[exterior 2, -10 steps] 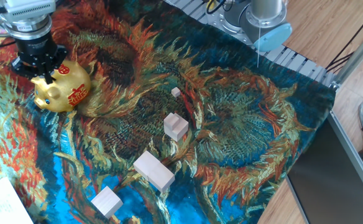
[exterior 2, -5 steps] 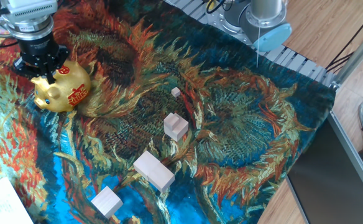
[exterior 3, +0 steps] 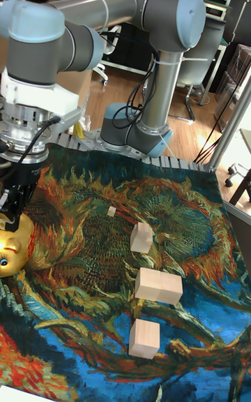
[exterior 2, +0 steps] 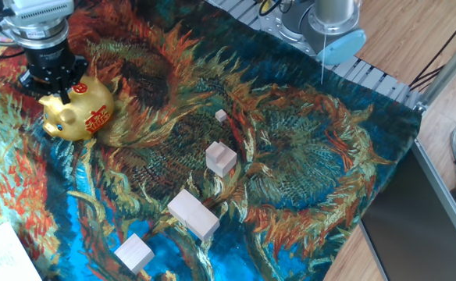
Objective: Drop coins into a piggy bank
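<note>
The shiny gold piggy bank (exterior 2: 86, 114) with red markings stands at the far left of the sunflower-patterned cloth (exterior 2: 306, 172); in the tall view the piggy bank (exterior 3: 10, 250) is cut by the left edge. My gripper (exterior 2: 57, 87) points down right over the pig's back, its dark fingertips just above or touching the top. From the tall view the gripper (exterior 3: 12, 211) hangs directly over the pig. No coins show in either view, and the gap between the fingers is too dark to read.
Three pale wooden blocks lie mid-cloth: one (exterior 2: 221, 158), a bigger one (exterior 2: 193, 214) and one near the front (exterior 2: 133, 253). A tiny block (exterior 2: 221, 115) sits farther back. White paper (exterior 2: 5, 254) lies at the front left, and the arm's base (exterior 2: 333, 27) is at the back.
The gripper has stayed almost still above the pig's back. The pig and the blocks have not moved.
</note>
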`<action>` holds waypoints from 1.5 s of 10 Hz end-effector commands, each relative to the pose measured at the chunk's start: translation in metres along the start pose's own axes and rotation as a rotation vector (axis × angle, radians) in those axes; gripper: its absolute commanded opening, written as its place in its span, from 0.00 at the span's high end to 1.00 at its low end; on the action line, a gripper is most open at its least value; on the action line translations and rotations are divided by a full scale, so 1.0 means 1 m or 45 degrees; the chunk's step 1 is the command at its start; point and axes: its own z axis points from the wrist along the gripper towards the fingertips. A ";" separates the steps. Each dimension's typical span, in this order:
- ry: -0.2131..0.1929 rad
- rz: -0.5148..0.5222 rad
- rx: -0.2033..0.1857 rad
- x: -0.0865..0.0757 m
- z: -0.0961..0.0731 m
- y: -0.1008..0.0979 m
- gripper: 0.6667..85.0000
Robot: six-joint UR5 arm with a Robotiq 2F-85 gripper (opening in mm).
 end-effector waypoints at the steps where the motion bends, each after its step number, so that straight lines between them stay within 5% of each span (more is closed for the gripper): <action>1: -0.024 0.003 -0.001 -0.001 -0.001 0.001 0.99; 10: -0.064 0.044 -0.015 -0.010 0.004 0.002 0.99; 11: -0.021 0.052 0.022 -0.001 0.004 -0.006 0.99; 13: -0.020 0.005 0.024 -0.001 0.004 -0.006 0.53; 15: -0.019 0.007 0.026 0.000 0.004 -0.006 0.50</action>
